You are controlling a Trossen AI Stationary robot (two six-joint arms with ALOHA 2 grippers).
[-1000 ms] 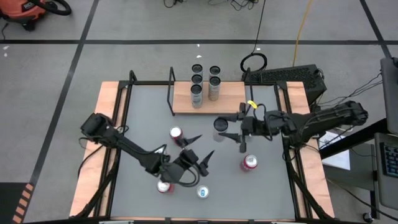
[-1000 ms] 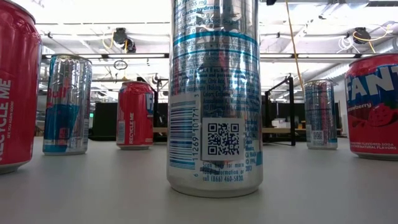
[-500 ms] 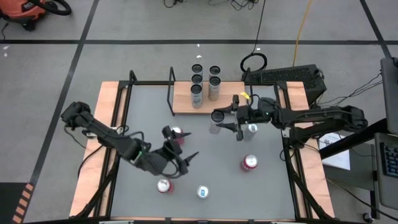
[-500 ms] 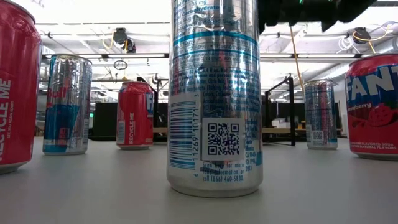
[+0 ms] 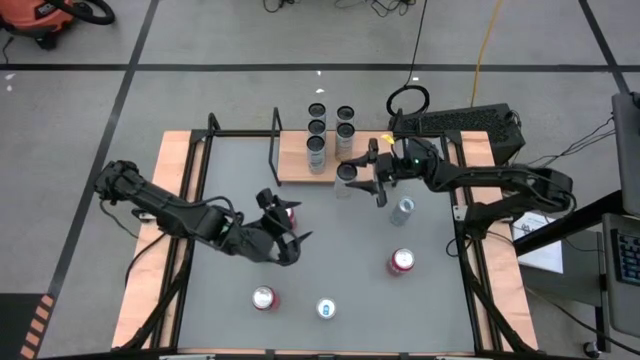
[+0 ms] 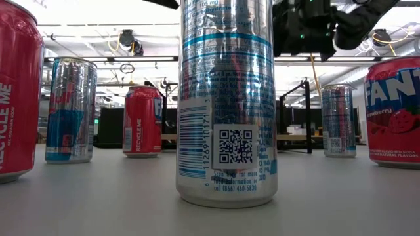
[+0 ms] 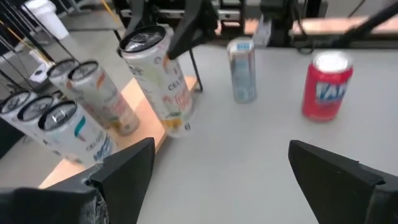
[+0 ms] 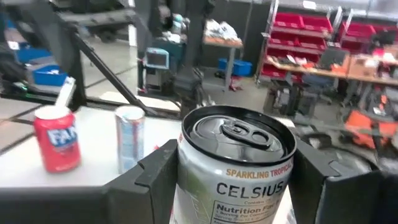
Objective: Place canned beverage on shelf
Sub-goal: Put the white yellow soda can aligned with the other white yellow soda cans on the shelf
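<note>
The shelf (image 5: 300,165) is a light-wood board with black rod frames at the table's far side, and several cans (image 5: 317,128) stand on it. My right gripper (image 5: 358,173) is shut on a white Celsius can (image 8: 231,171) at the shelf's right front edge. The can also shows in the left wrist view (image 7: 158,78). My left gripper (image 5: 283,224) is open at the table's middle, beside a red can (image 5: 289,211). In the left wrist view nothing is between its fingers. My right gripper pinches the Celsius can's upper wall (image 8: 186,186), just below the rim, between its two fingers (image 8: 155,180), one on each side. The fingers come level from the table's right side. The can stands upright in the hold and looks clear of the table.
A slim silver can (image 5: 403,209) and a red Fanta can (image 5: 401,262) stand on the table's right part. A red can (image 5: 264,298) and a blue-topped can (image 5: 326,308) stand near the front edge. Black rod frames (image 5: 275,145) rise at the shelf's ends.
My right gripper has carried the Celsius can toward the far edge, up to the shelf's front edge, with the can upright. My left gripper has gone from near the front cans toward the far edge, to beside the red can at the middle, and has stayed open.
</note>
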